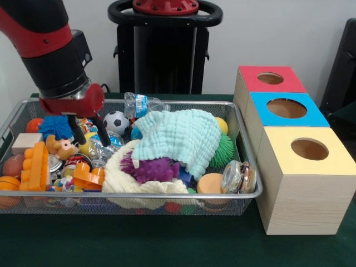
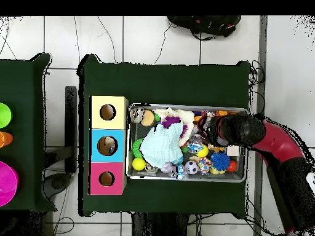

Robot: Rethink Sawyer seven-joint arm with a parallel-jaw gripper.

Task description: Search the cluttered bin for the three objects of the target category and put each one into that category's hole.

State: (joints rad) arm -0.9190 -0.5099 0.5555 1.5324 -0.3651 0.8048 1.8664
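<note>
My gripper point(image 1: 90, 136) is above the left part of the wire bin point(image 1: 167, 195), open, one black finger point(image 1: 77, 133) by a toy figure point(image 1: 61, 148) and the other beside crinkled clear plastic point(image 1: 105, 146). A yellow ball point(image 1: 88, 147) and a colourful wrapped item lie below them; nothing is gripped. In the overhead view the arm point(image 2: 243, 130) covers the bin's right part and the gripper point(image 2: 207, 131) tips are mostly hidden. Three wooden boxes stand beside the bin, with a red-topped hole point(image 1: 271, 78), a blue-topped hole point(image 1: 286, 107) and a yellow-topped hole point(image 1: 309, 148).
The bin holds a mint cloth point(image 1: 178, 136), purple spiky ball point(image 1: 150, 168), soccer ball point(image 1: 115, 121), blue spiky ball point(image 1: 55, 127), plastic bottle point(image 1: 142, 104), green spiky ball point(image 1: 225, 150), glass jar point(image 1: 239, 177), orange blocks point(image 1: 36, 167) and a wooden block point(image 1: 25, 142).
</note>
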